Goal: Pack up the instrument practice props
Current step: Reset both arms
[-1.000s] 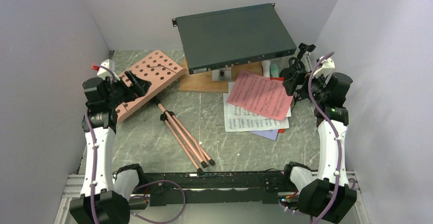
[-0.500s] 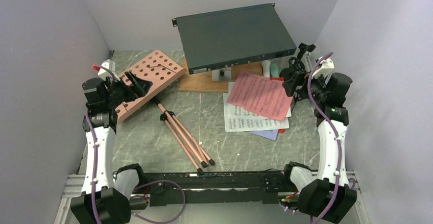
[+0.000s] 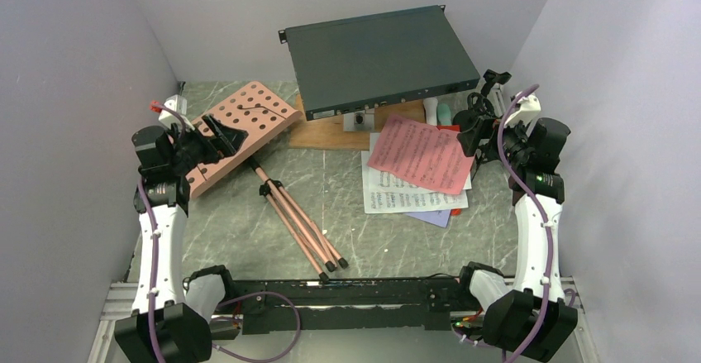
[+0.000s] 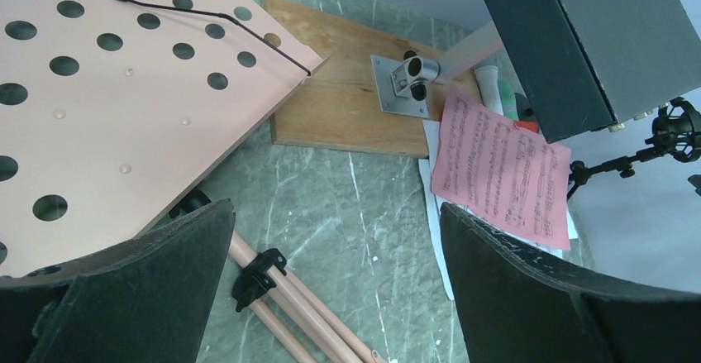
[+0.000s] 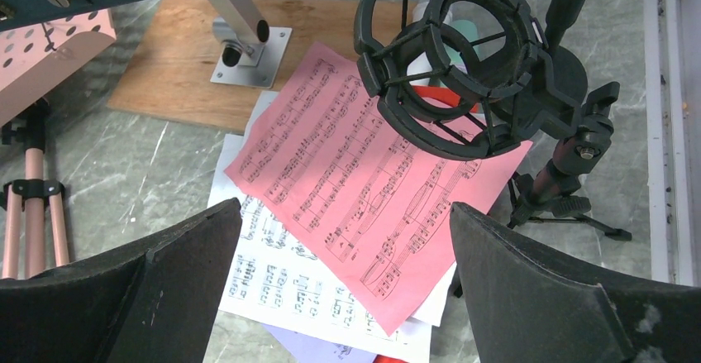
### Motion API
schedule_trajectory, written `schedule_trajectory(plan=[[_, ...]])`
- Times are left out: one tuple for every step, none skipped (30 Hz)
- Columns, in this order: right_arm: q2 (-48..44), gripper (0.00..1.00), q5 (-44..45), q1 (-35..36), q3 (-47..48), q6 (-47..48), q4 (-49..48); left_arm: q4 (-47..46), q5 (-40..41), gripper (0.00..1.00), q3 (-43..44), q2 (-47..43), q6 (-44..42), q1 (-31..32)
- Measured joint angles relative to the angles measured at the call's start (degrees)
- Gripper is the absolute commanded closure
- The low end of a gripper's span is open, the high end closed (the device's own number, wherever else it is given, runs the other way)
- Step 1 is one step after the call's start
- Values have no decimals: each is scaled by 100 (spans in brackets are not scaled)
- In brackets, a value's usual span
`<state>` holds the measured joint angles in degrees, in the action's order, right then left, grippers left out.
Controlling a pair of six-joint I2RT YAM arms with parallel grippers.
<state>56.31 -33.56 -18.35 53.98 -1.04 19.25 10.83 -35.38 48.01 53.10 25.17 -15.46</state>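
**Two open pincers over a worktop of music props**

We look down on a grey-green marbled worktop (image 3: 248, 243) with an arm at each side. Nearest us lie the folded legs (image 3: 302, 226) of the salmon-pink music stand (image 3: 248, 119). It is laid flat on the left, and its perforated desk is further back.

Right of the legs sits a loose pile of sheet-music pages. A lavender page (image 3: 440, 217) peeks out at the near edge, a white page (image 3: 397, 193) lies over it, and a pink page (image 3: 422, 155) lies askew on top.

The left pincer (image 4: 335, 212) hangs over the desk's near-left edge with its fingers spread wide, gripping nothing. The right pincer (image 5: 345, 207) is spread just as wide, also with nothing in it, beside the pile's right edge. The small black mic stand (image 5: 550, 82) stands close by it.

Further back, small white and mint tubes (image 3: 444, 114) lie just beyond the pages. The pink page's far corner overlaps a wooden board (image 3: 331, 131). A dark grey box (image 3: 380, 49) is propped above the board on a metal post (image 4: 409, 78).
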Motion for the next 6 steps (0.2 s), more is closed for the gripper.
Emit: schedule_trajectory(plan=[[0, 0, 2, 0, 0, 0, 0, -11, -9, 0, -2, 0, 0, -2], [0, 0, 2, 0, 0, 0, 0, -22, -20, 0, -2, 0, 0, -9], [-2, 0, 2, 0, 0, 0, 0, -28, -28, 0, 0, 0, 0, -11], [-7, 0, 2, 0, 0, 0, 0, -31, -31, 0, -2, 0, 0, -11], [-11, 0, 2, 0, 0, 0, 0, -28, -33, 1, -2, 0, 0, -11], [-17, 0, 2, 0, 0, 0, -2, -28, -33, 1, -2, 0, 0, -11]])
